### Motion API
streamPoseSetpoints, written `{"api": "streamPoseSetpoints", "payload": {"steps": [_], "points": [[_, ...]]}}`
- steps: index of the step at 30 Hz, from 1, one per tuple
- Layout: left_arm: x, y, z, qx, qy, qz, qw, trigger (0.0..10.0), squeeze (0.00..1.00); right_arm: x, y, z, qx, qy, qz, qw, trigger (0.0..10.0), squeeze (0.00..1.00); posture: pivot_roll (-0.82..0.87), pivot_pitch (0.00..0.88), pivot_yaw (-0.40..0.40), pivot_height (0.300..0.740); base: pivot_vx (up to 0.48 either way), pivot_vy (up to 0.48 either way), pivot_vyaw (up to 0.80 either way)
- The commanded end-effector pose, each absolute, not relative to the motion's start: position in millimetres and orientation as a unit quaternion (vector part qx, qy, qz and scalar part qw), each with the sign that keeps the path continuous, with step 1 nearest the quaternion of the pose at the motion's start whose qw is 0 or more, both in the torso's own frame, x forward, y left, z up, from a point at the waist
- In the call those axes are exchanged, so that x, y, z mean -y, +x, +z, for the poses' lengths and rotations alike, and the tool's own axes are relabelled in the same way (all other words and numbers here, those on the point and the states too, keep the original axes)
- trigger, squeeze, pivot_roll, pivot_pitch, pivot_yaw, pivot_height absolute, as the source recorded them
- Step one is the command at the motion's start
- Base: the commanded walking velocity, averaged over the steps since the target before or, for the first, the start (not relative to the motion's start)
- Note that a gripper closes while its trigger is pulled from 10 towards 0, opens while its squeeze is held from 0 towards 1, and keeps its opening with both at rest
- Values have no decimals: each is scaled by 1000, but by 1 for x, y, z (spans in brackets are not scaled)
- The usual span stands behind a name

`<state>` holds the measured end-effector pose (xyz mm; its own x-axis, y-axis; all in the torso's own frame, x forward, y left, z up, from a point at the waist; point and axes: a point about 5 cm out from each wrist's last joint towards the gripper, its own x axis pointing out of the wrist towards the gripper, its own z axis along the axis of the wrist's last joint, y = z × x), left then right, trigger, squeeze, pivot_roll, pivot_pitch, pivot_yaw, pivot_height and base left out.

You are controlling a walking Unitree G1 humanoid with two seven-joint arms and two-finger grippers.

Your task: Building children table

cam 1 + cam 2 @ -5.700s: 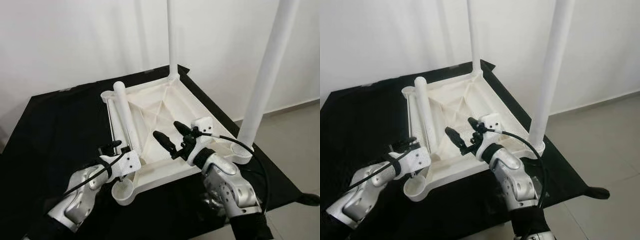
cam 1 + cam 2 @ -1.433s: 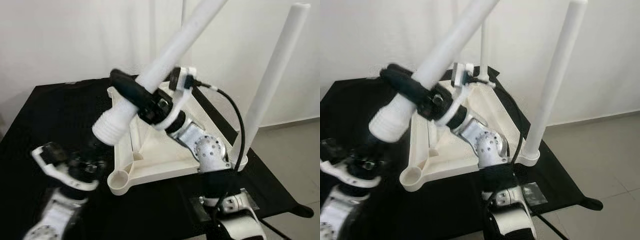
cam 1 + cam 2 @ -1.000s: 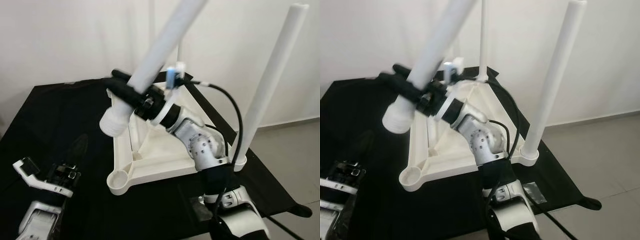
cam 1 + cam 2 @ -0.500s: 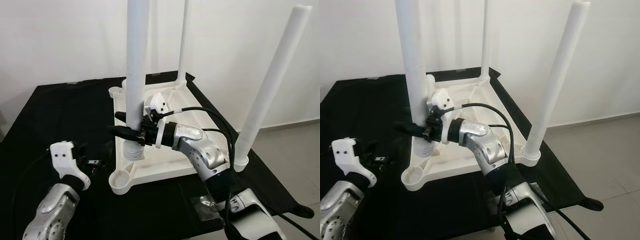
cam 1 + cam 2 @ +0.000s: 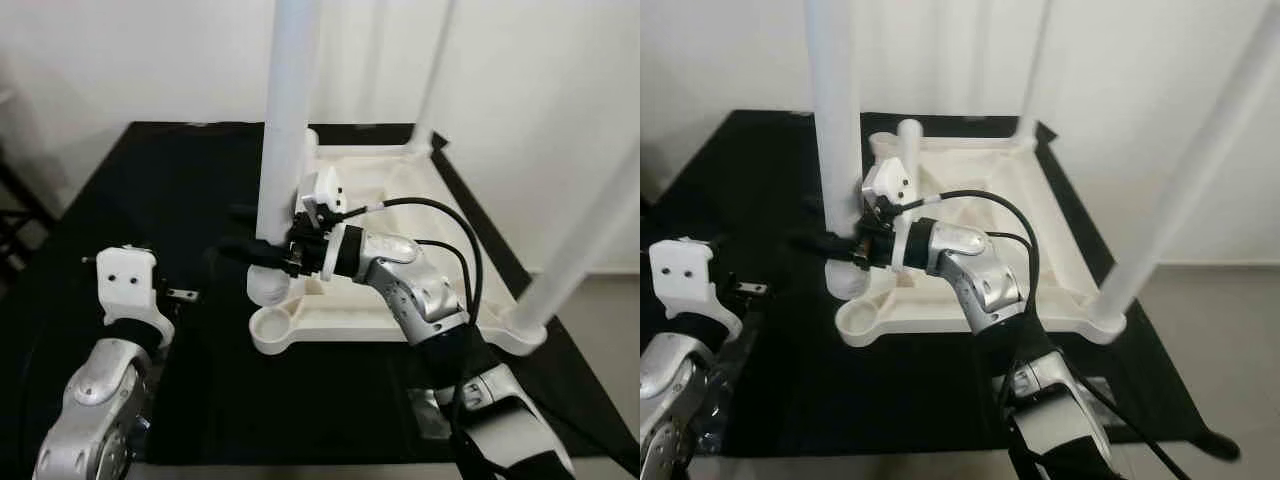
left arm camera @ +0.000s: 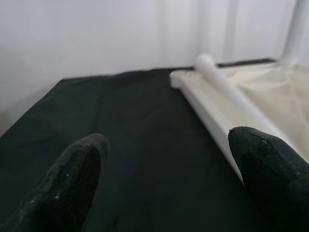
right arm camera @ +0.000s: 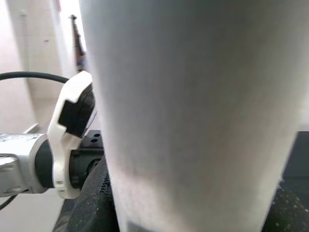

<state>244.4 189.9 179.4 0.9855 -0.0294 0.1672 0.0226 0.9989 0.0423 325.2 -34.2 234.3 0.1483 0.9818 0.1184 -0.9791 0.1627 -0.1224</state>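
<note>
We are holding the white leg (image 5: 285,150) upright in the right gripper (image 5: 268,255), jaws closed around it, above the corner socket (image 5: 272,325) of the upturned tabletop (image 5: 400,190). The left gripper (image 6: 164,179) is waiting with open jaws. A tilted leg may miss the socket.
</note>
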Motion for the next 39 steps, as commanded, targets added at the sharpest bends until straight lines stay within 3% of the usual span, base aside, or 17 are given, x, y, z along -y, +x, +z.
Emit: {"api": "streamPoseSetpoints", "payload": {"steps": [1, 5, 12, 16, 20, 26, 27, 30, 34, 35, 39], "points": [[-189, 242, 177, 76, 31, -5, 997, 10000, 0, 33, 323, 237, 88, -7, 656, 750, 10000, 0, -15, 121, -34, 740, 0, 0, 769], [-188, 229, 176, 61, 40, 10, 997, 10000, 0, 37, 322, 241, 82, -26, 675, 732, 10000, 0, 16, 179, -43, 740, 0, 0, 769], [-194, 222, 180, 51, 84, 3, 995, 10000, 0, 45, 337, 244, 81, -49, 662, 744, 10000, 0, 41, 215, -23, 740, 0, 0, 0], [-197, 213, 186, 42, 104, -30, 993, 10000, 0, 58, 342, 248, 73, -37, 673, 735, 10000, 0, 32, 230, -5, 740, 0, 0, 0], [-191, 200, 192, 43, 84, -74, 993, 10000, 0, 68, 341, 245, 55, -45, 705, 706, 10000, 0, 29, 251, 8, 740, 0, 0, 0], [-177, 180, 175, 2, 57, -127, 990, 10000, 0, 69, 352, 248, 43, -43, 712, 700, 10000, 0, 31, 275, 6, 740, 0, 0, 0], [-171, 174, 171, -10, 68, -155, 986, 10000, 0, 69, 354, 249, 35, -42, 724, 688, 10000, 0, 42, 286, -3, 740, 0, 0, 0], [-175, 169, 174, -4, 49, -140, 989, 10000, 0, 70, 353, 248, 19, -52, 744, 666, 10000, 0, 61, 311, -16, 740, 0, 0, 0], [-174, 164, 178, 0, 50, -140, 989, 10000, 0, 71, 353, 247, 9, -60, 754, 654, 10000, 0, 62, 325, -25, 740, 0, 0, 0], [-173, 162, 181, 4, 48, -141, 989, 10000, 0, 70, 352, 247, -2, -67, 771, 633, 10000, 0, 64, 336, -32, 740, 0, 0, 0], [-173, 157, 184, 8, 45, -137, 989, 10000, 0, 73, 349, 248, -19, -66, 793, 606, 10000, 0, 71, 352, -39, 740, 0, 0, 0]]}}
